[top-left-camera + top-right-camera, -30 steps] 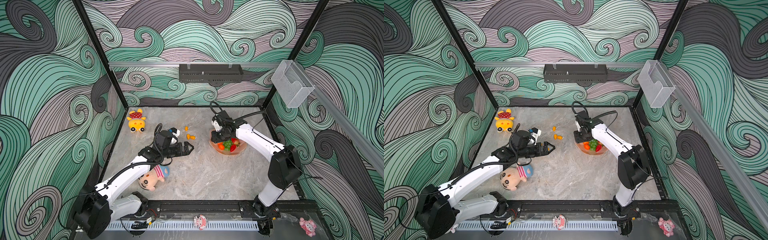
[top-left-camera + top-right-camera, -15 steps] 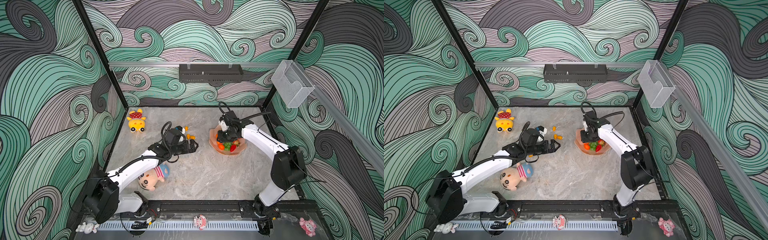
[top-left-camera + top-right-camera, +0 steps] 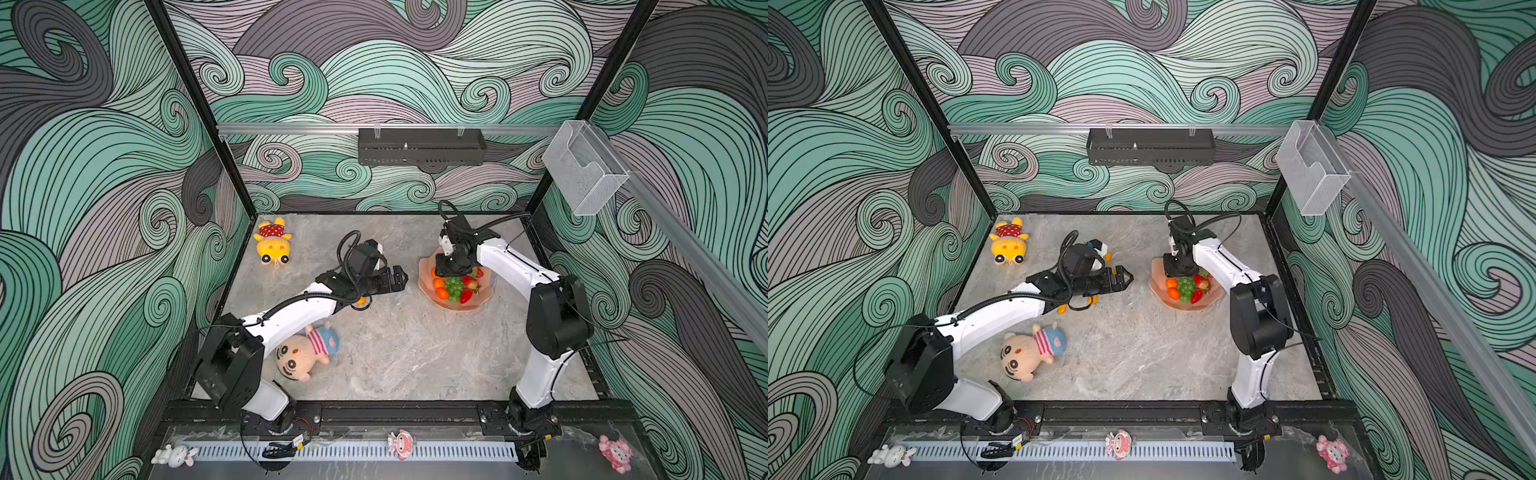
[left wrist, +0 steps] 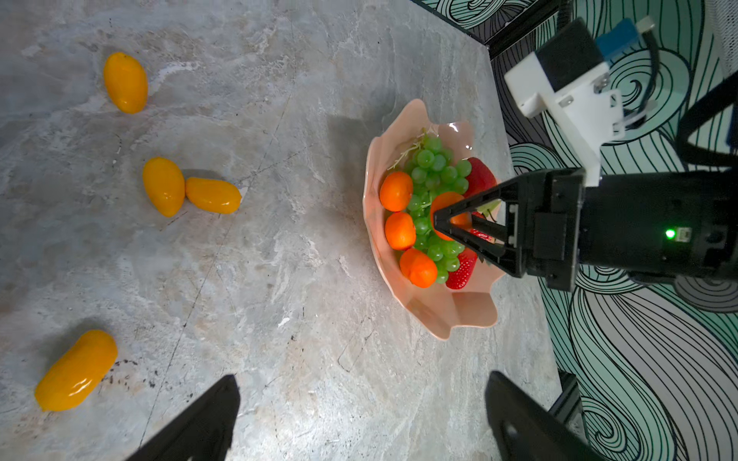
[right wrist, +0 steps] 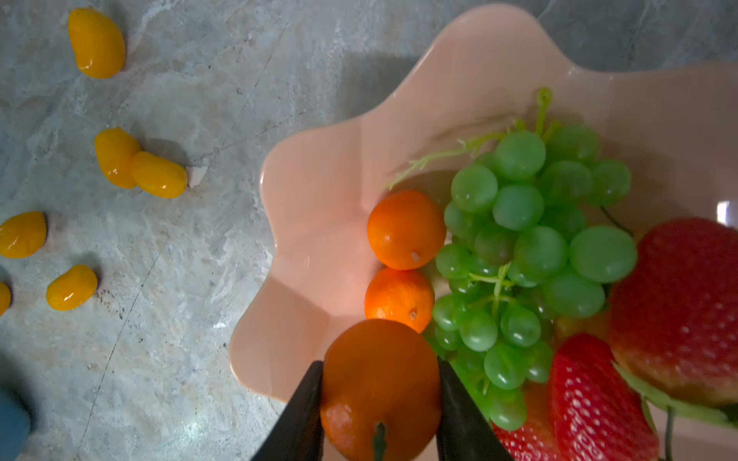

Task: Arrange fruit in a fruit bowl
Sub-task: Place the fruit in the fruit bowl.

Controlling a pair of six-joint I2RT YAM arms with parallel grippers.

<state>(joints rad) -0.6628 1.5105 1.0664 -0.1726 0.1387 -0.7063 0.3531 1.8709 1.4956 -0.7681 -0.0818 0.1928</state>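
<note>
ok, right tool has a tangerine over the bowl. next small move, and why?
Probably lower slightly and open. The right tool is shut on the tangerine, hanging above the fruit bowl next to other tangerines lying in it.

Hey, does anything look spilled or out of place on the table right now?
Yes: several kumquats lie scattered on the table, outside the fruit bowl, two of them touching. The right gripper holds a tangerine over the bowl. Nothing looks damaged.
</note>
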